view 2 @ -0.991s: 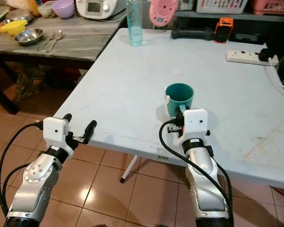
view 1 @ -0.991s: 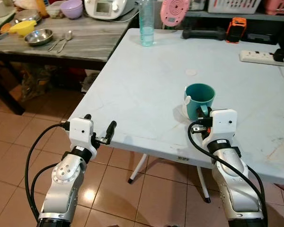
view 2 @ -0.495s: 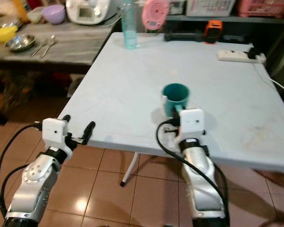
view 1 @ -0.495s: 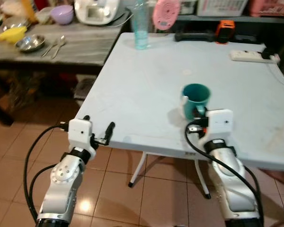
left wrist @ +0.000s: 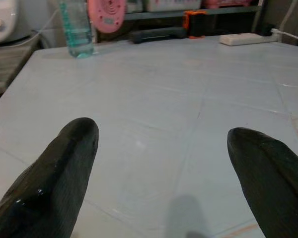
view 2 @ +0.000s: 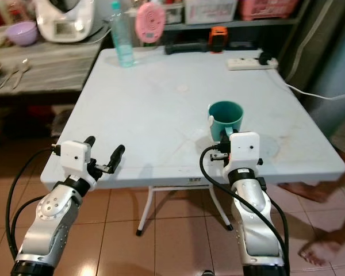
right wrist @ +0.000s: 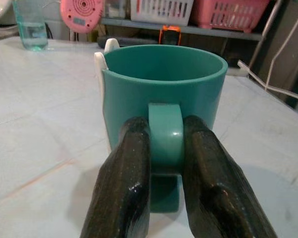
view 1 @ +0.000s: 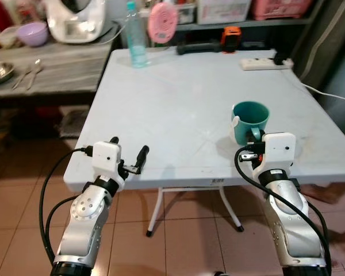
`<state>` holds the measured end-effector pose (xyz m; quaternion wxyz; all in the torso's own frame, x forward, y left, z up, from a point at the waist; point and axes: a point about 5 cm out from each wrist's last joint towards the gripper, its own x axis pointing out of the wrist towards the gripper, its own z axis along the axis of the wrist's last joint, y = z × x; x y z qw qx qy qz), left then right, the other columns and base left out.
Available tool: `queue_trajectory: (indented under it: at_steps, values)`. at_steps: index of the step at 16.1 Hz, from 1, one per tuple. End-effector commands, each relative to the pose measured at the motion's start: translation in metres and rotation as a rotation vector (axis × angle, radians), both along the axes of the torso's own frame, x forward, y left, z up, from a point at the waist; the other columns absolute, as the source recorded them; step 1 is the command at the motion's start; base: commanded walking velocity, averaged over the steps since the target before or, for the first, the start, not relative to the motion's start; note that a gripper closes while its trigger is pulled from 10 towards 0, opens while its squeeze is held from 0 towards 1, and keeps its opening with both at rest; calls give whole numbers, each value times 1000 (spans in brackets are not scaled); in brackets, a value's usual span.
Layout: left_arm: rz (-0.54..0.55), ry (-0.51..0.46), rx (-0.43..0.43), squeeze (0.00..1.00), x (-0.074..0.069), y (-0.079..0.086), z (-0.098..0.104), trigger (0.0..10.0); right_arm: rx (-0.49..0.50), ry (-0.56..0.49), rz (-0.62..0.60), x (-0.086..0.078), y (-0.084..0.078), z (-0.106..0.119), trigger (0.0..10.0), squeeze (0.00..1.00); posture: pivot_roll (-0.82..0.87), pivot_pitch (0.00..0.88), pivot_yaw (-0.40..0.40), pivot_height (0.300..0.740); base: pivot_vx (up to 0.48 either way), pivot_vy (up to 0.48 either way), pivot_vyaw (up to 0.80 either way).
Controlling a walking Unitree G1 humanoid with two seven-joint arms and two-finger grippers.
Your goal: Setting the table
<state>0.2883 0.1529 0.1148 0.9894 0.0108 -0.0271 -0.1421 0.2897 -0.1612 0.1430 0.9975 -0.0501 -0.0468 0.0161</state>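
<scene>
Right tool point(right wrist: 166, 148) still clamped on teal mug point(view 1: 250, 119) handle, left tool point(view 1: 128, 156) still spread, camera shifted, mug moved a little

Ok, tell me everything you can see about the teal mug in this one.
The mug is plain teal, glossy like ceramic, open at the top, with nothing visible inside. It is held upright just above the white table, near the front edge on the robot's right. Its handle faces the robot, and the right claw is shut on that handle, one black finger on each side. A small white piece sticks up at its rim.
</scene>
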Motion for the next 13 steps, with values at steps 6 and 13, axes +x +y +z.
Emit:
queue_trajectory:
  at_steps: [6, 13]
  values:
    - [19, 12, 13, 0, -1, 8, -3, 10000, 10, -26, 30, 1, 9, 6, 10000, 0, -51, 90, 75, 740, 0, 389, -763]
    - [20, 6, 16, 0, 0, 9, -2, 10000, -20, -49, 66, 1, 15, 8, 10000, 0, -44, 86, 80, 740, 0, 401, -427]
